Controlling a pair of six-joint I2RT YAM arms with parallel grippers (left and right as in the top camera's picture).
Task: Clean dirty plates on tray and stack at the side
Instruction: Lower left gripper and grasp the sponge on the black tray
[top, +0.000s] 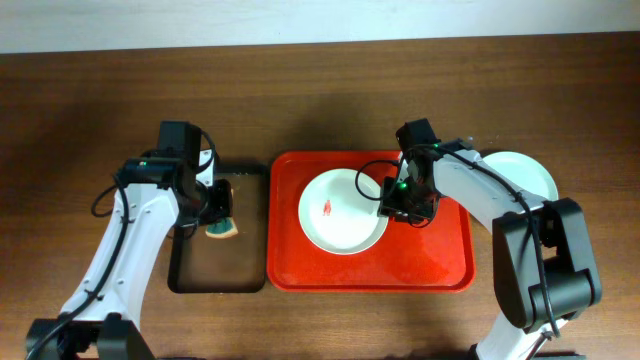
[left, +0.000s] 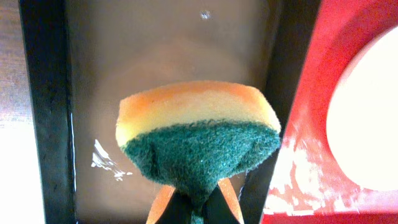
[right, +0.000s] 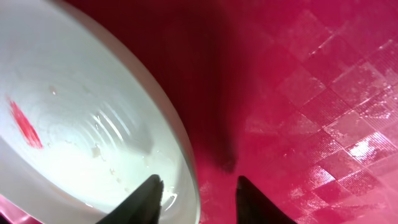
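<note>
The left tool (left: 194, 210) pinches a green-and-yellow sponge (left: 198, 134) tightly over the black tray (top: 215, 262). The right tool (right: 198, 196) stands partly open, its fingers straddling the right rim of the white plate (top: 343, 212), which lies on the red tray (top: 440, 265) with a red smear (top: 327, 209) inside.

plate (top: 343, 222) — on tray (top: 425, 262) | second plate (top: 530, 174) — right of tray | sponge (top: 220, 229) left

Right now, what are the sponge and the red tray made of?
The sponge looks like soft yellow-orange foam with a rough, fuzzy green scrubbing layer. The red tray seems to be shiny hard plastic: light glints off its diamond-patterned floor.
</note>
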